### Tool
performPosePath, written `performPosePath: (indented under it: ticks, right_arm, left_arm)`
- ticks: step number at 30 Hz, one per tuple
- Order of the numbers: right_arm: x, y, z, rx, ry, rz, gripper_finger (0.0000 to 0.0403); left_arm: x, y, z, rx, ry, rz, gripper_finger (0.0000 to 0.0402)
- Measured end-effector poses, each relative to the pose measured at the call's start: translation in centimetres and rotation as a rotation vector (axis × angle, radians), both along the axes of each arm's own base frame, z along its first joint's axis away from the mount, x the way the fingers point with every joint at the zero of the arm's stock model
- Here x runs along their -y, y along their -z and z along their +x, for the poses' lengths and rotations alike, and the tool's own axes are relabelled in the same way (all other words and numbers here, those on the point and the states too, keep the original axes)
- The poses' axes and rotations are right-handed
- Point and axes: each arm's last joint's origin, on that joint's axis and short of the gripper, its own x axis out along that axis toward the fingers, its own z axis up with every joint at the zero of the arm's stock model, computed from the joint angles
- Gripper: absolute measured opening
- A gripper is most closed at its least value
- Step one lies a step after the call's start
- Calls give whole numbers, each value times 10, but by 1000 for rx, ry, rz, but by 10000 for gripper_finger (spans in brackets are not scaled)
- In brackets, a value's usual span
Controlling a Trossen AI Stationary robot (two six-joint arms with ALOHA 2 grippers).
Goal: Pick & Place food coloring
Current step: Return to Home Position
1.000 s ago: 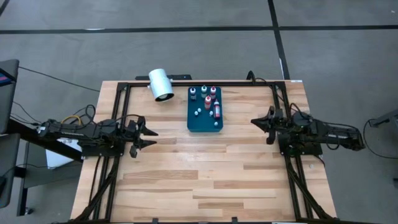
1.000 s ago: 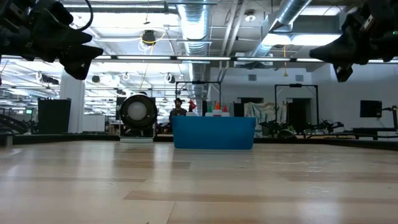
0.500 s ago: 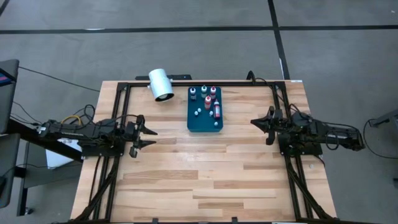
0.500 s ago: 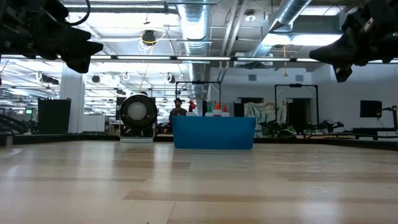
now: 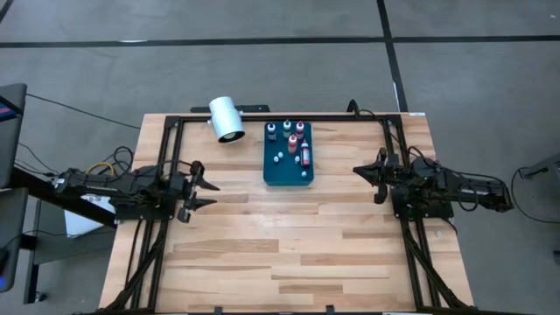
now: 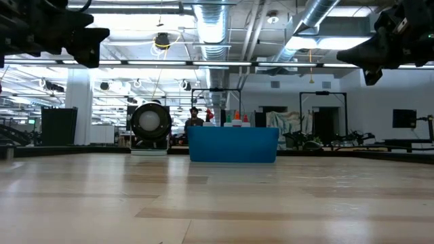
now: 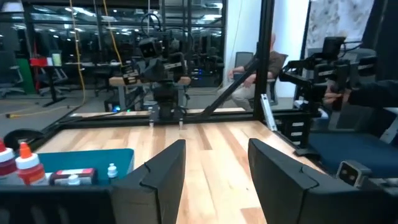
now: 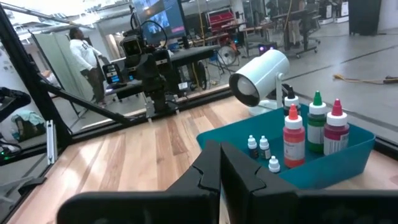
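L gripper (image 5: pixel 208 193): fingers spread, nothing between, raised over the table (image 5: pixel 262 254) at its 9 o'clock side. R gripper (image 5: pixel 359 171): fingers pressed together, empty, at 3 o'clock. Between them, toward 12 o'clock, the food coloring (image 5: pixel 293 142) sits inside the blue tray (image 5: pixel 268 171); tall bottles upright, one lying flat, tiny ones alongside. White cylinder (image 5: pixel 227 119) lies near, at the tray's 10 o'clock.

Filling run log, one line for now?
left gripper open, raised, left side | right gripper shut, raised, right side | bottles in tray | tray back-centre
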Motion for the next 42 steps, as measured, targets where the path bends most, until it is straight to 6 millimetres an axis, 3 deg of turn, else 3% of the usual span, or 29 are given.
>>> performPosePath:
  ticks: [30, 42]
  right_arm:
    - [0, 0, 0, -5, 1, 2, 0]
    - [0, 0, 0, -5, 1, 2, 0]
  left_arm:
    - [0, 6, 1, -72, 3, -31, 167]
    - [0, 29, -1, -308, -2, -16, 167]
